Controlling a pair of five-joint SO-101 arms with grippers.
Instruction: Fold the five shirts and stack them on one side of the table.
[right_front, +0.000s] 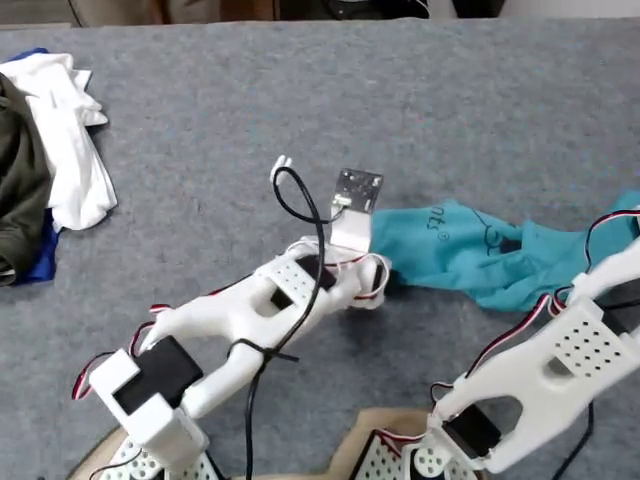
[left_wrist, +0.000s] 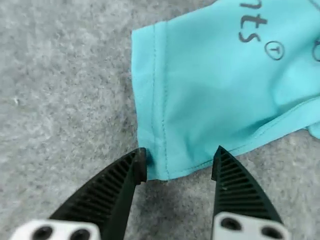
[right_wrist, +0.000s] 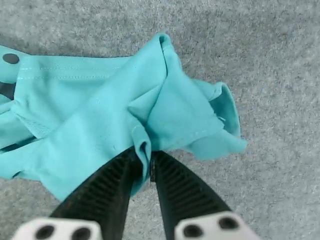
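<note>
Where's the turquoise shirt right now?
High view: the turquoise shirt lies on the table's right side, between the open left gripper and the right gripper pinching it.

Grey, felt-like table w/ a crumpled teal shirt right of centre & a heap of shirts (white, dark green, blue) at its left edge.

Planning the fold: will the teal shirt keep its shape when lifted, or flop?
Probably flops: the teal shirt lies crumpled and bunches where the right hand pinches it. Likely light, being thin cloth. It may drag on the fuzzy table.
</note>
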